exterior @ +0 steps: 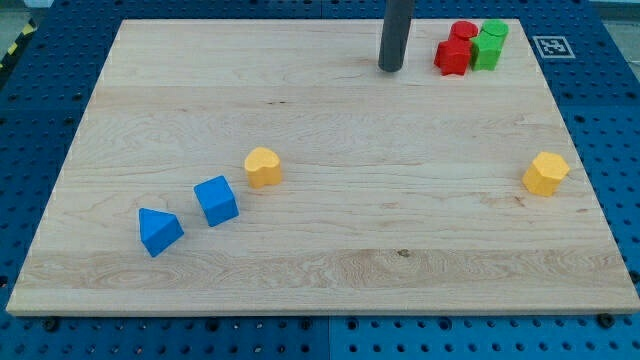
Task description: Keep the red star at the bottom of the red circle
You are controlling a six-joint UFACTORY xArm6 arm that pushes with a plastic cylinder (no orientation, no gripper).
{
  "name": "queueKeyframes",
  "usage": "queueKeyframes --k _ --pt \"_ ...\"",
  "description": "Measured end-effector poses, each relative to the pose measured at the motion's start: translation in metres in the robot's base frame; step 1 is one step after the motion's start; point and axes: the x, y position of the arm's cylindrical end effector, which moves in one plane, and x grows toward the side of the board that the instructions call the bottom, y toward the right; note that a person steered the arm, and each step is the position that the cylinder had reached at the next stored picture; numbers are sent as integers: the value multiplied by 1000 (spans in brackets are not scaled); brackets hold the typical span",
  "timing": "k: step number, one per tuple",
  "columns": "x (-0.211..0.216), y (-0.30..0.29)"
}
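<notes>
Camera view showed my tip (391, 69), a bare rod with no pincer to read, at nine o'clock from the red star block (452, 57), which touched the red circle block (463, 32) at six o'clock on the wooden board (320, 250).

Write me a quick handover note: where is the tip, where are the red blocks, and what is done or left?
My tip rests on the board near the view's top, just left of the red and green cluster, touching nothing.
The red star sits directly below the red circle, touching it. A green block presses against their right side.
Done: star already below circle.
Left: keep it there; avoid nudging the cluster.
</notes>
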Motion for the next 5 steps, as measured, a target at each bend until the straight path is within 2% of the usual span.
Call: queueKeyframes --k 5 --pt "-1 36"
